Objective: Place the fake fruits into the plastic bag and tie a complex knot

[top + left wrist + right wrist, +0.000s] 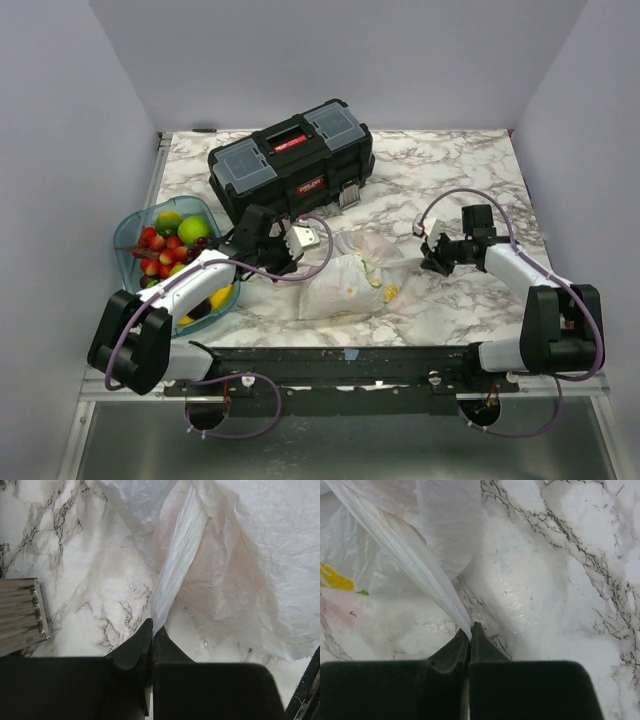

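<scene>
Spanning gap between them, plastic bag [345, 285]; left gripper [152, 628], right gripper [470, 629] each clamped on bag strand.

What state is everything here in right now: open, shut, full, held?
plastic bag: some fruit inside, a strip pinched at each side.
left gripper: shut on a bag strip.
right gripper: shut on a bag strip.
fake fruits: many in the tray, a few in the bag.
toolbox: lids shut.

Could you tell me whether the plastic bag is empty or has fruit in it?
Has fruit in it: a faint pinkish shape shows through the plastic bag in the left wrist view; the number of fruits cannot be told.
</scene>
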You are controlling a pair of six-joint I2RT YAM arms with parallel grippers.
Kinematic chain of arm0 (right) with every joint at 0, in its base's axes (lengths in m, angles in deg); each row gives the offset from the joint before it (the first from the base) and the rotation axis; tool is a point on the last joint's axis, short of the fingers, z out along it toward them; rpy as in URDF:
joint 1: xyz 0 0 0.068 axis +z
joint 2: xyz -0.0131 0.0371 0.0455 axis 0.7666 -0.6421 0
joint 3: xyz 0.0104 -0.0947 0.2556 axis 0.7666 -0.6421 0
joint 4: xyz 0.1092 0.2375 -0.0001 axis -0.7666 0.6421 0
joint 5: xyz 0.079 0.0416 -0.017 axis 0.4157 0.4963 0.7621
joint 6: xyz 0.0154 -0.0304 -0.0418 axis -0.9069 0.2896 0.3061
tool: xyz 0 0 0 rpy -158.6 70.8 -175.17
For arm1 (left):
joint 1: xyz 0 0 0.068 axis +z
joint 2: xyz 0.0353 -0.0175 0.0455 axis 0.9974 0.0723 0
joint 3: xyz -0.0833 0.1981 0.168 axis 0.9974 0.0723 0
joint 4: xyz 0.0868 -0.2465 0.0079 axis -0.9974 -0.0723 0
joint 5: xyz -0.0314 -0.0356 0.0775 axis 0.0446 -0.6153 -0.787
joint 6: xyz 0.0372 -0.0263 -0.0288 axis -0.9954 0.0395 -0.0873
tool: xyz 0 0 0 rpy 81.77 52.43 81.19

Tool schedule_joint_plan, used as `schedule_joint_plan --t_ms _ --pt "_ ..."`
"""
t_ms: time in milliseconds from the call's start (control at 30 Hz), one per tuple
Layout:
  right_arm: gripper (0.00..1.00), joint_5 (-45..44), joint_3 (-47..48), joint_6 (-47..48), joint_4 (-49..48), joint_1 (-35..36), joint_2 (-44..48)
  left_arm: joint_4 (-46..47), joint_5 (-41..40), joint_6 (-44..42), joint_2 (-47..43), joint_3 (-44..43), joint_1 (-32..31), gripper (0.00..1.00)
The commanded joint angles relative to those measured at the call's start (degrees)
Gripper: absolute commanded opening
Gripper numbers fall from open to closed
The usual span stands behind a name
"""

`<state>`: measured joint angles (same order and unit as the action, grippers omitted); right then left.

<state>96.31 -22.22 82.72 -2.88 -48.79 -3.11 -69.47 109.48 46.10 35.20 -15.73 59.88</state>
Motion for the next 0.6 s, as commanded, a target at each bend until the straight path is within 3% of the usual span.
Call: schedule_joint_plan --t_ms 0,167,333,567 --pt "0.01 -14.97 1.24 0.08 -2.80 -3.57 -2.33 -3.22 -10.44 -1.85 2.66 0.51 -1.30 0.00" --pt "0.01 -16.56 7.99 -2.53 -5.79 -4.23 -9.58 -0.01 -13.12 0.39 7.34 -3.13 -5.68 0.00" --pt "0.01 -16.71 15.28 -3.24 -6.31 -7.98 -14.13 -0.45 -13.29 2.98 7.22 -6.46 -5.24 0.00" --pt "0.01 -6.58 17.98 -2.00 3.78 -9.38 -12.08 -2.02 -10.11 5.06 2.51 -5.55 -4.33 0.00"
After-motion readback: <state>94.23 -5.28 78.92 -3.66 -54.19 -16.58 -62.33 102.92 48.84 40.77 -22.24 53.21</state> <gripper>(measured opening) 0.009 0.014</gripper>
